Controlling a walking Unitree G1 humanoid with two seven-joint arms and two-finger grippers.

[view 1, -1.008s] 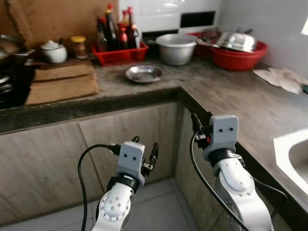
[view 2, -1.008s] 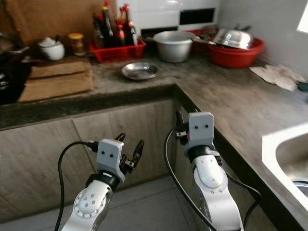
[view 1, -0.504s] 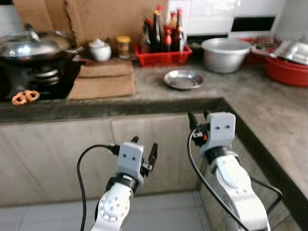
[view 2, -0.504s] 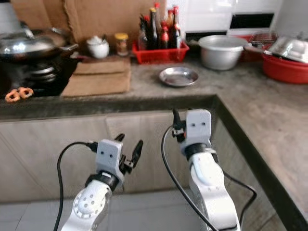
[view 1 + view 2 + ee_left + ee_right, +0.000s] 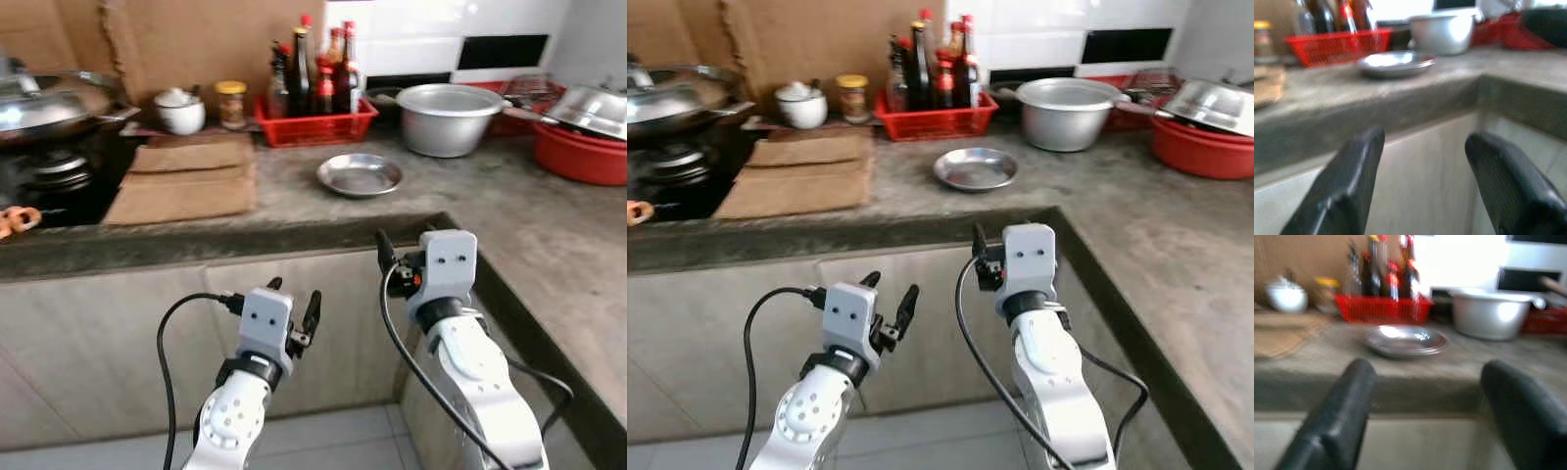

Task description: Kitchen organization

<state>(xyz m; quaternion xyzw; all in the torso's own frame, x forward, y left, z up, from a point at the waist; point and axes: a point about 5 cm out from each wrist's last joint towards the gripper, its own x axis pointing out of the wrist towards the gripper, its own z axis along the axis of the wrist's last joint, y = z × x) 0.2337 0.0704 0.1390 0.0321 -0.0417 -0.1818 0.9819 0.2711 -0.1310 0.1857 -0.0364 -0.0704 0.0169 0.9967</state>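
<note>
The shallow round steel dish (image 5: 360, 174) sat on the grey stone countertop (image 5: 460, 196), ahead of both grippers, nearer the right one, not touched by either. The right gripper (image 5: 389, 257) was raised above counter height, in front of the edge by the inside corner, fingers spread apart with nothing between them; in its wrist view the dish (image 5: 1406, 340) lay straight ahead past the two black fingers (image 5: 1339, 411). The left gripper (image 5: 294, 305) was lower, in front of the pale wood cabinet doors (image 5: 108, 343), fingers also spread and empty, slightly above the height of the counter lip; its wrist view showed the dish (image 5: 1395, 62) ahead, blurred.

Behind the dish, further from the grippers, stood a red plastic basket of dark sauce bottles (image 5: 313, 108) against the wall. Right of that was a large aluminium pot (image 5: 449, 117), then a red plastic basin (image 5: 588, 152) with a shiny steel lid (image 5: 593, 103) resting on it. Left of the basket were a yellow-lidded jar (image 5: 232, 102) and a small white ceramic lidded pot (image 5: 180, 111). Folded brown cardboard pieces (image 5: 186, 176) lay flat on the counter, ahead and to the left of the left gripper. Far left, a steel wok (image 5: 49, 98) sat on a black gas stove (image 5: 49, 176).
</note>
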